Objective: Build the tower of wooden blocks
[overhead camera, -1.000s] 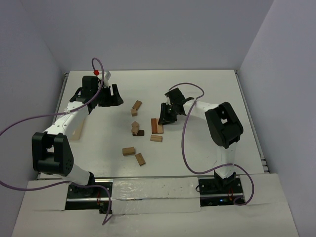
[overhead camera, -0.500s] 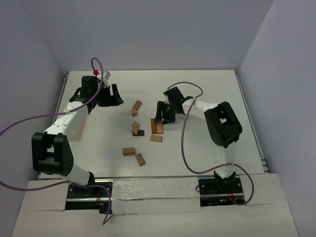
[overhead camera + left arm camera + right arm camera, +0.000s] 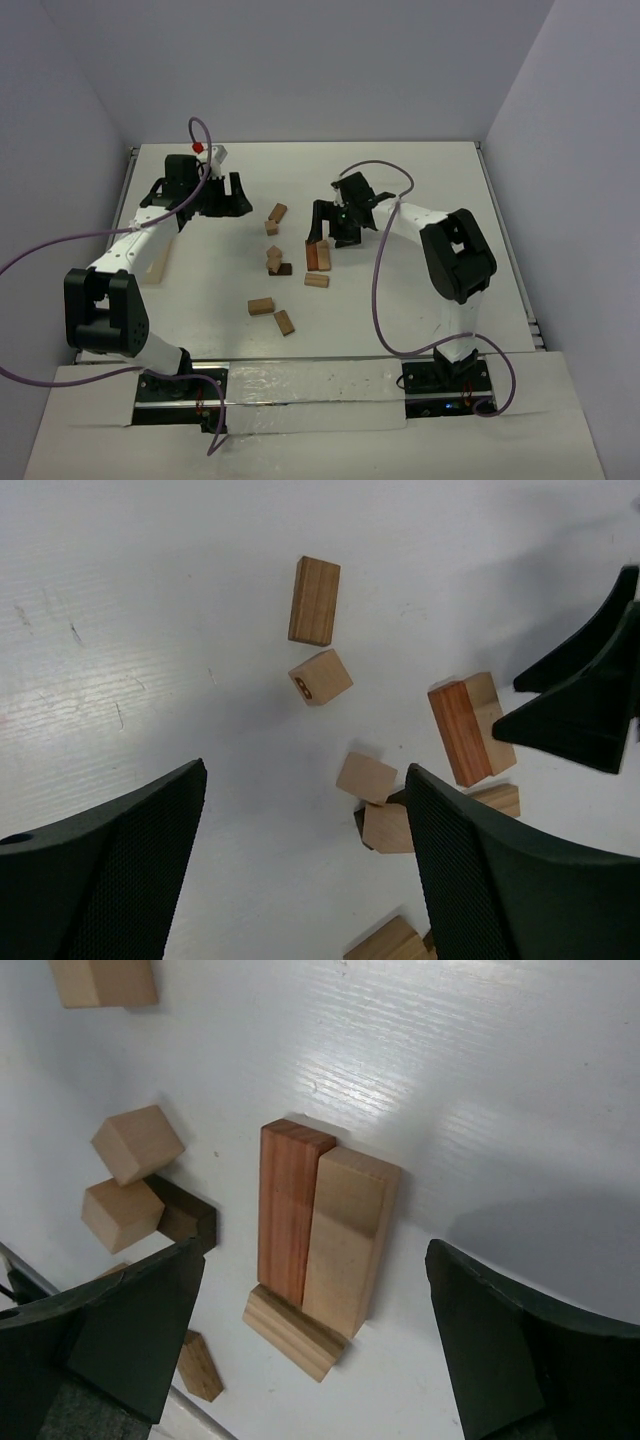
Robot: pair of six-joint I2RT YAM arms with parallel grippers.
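Several wood blocks lie loose on the white table [image 3: 420,190]. A reddish-brown brick [image 3: 290,1210] and a tan brick [image 3: 350,1235] lie flat, side by side and touching, and another tan brick [image 3: 295,1335] lies across their near end. My right gripper [image 3: 312,1260] hovers open over this pair [image 3: 318,255] and holds nothing. Two tan cubes [image 3: 138,1143] sit against a dark brown brick [image 3: 185,1215], left of the pair. My left gripper [image 3: 225,195] is open and empty at the far left, well apart from the blocks [image 3: 315,600]. No stacked tower shows in these views.
Two tan bricks [image 3: 261,306] [image 3: 285,322] lie nearer the arm bases. One more [image 3: 277,212] [image 3: 271,228] and a cube lie toward the back. A pale wooden box [image 3: 155,262] sits under the left arm. Walls close the table at the back and sides.
The right gripper's jaws have gone from shut to wide open, leaving the tan brick beside the reddish-brown one. The left arm has barely moved; its jaws widened slightly.
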